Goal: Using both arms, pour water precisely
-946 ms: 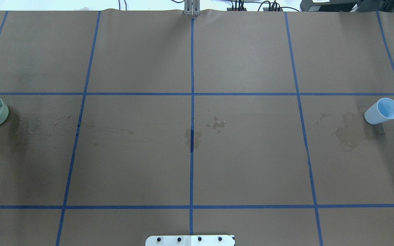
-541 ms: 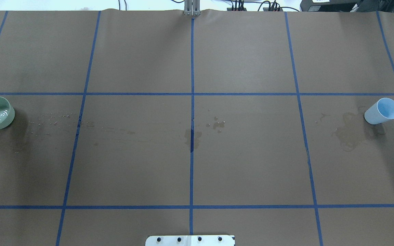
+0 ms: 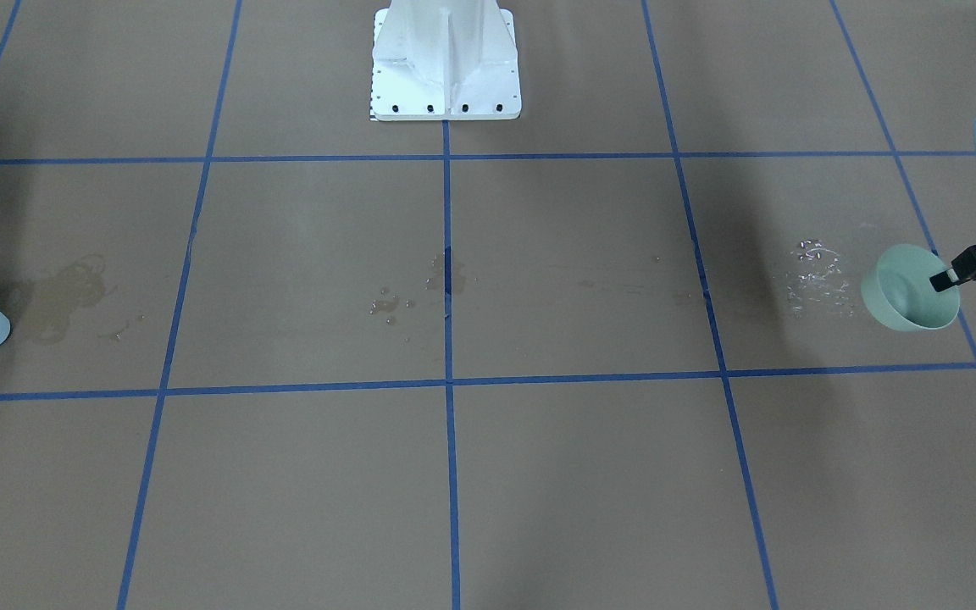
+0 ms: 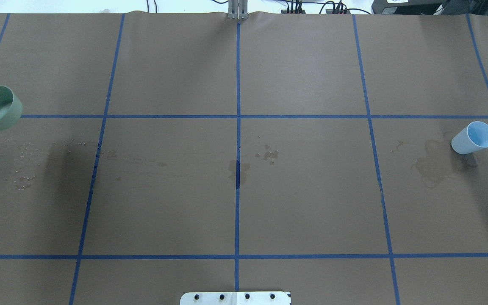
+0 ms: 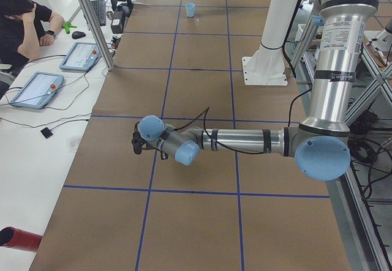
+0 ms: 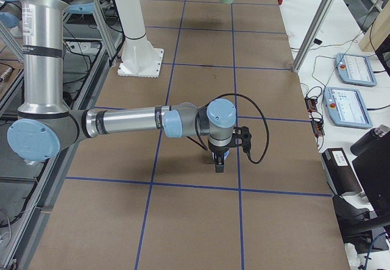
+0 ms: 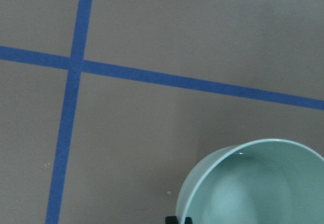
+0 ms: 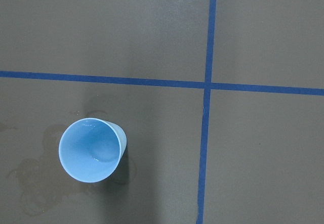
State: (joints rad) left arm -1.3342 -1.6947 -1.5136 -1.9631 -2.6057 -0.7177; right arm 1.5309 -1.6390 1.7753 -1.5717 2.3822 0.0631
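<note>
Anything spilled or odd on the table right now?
Yes. Water droplets are scattered beside the green bowl, a second cluster sits mid-table, and a wet stain spreads beside the blue cup.

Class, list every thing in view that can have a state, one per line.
green bowl: held by its rim, tilted, off the table
left gripper: shut on the bowl's rim
blue cup: upright, unheld
right gripper: empty; open or shut, cannot tell
water: spilled droplets
</note>
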